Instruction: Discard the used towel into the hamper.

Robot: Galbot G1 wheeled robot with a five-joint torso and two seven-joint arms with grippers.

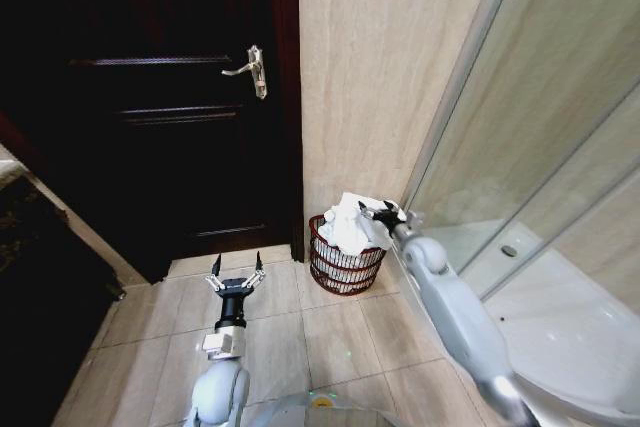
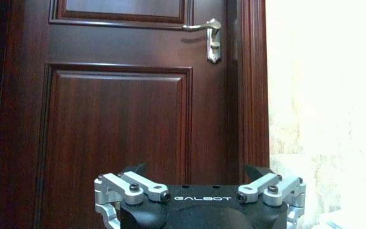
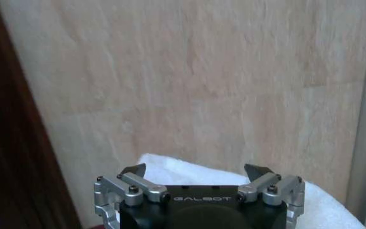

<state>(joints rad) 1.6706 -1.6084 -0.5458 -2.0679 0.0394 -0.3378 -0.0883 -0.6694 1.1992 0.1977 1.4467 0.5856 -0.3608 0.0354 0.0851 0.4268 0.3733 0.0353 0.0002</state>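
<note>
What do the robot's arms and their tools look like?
Both arms have smooth light-grey shells. The left tool and the right tool match: a black body printed GALBOT in white, silver metal finger links with dark screws, and dark pointed tips.

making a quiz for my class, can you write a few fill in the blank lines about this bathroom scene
1. The white towel is heaped in the ____, a wire basket by the wall.
2. The right claw hangs open just above the ____.
3. The left claw points toward the dark wooden ____.
4. The basket stands between the door and the glass ____.

Missing words: hamper; towel; door; shower
</note>
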